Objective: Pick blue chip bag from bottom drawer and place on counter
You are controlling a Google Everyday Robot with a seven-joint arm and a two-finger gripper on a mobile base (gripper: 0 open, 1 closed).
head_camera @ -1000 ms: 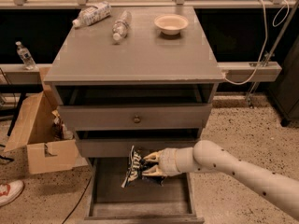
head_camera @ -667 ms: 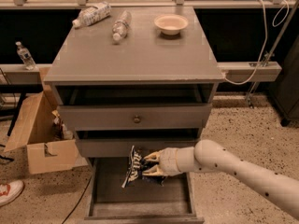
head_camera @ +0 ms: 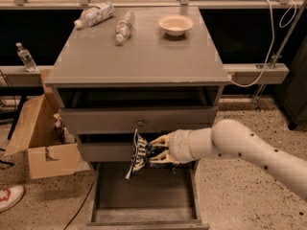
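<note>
Between the gripper's (head_camera: 153,151) two fingers, drawn in close, the blue chip bag (head_camera: 138,153) is pinched by its right edge and held hanging upright. At six o'clock below it, the bottom drawer (head_camera: 144,210) is pulled out, and the bag is kept clear of its floor. The arm (head_camera: 249,147) is extended in from four o'clock. At twelve o'clock, the counter (head_camera: 139,61) is topped by a plastic bottle (head_camera: 93,14), a second bottle (head_camera: 123,27) and a pale bowl (head_camera: 175,25). A cardboard box (head_camera: 38,143) is set at nine o'clock.
</note>
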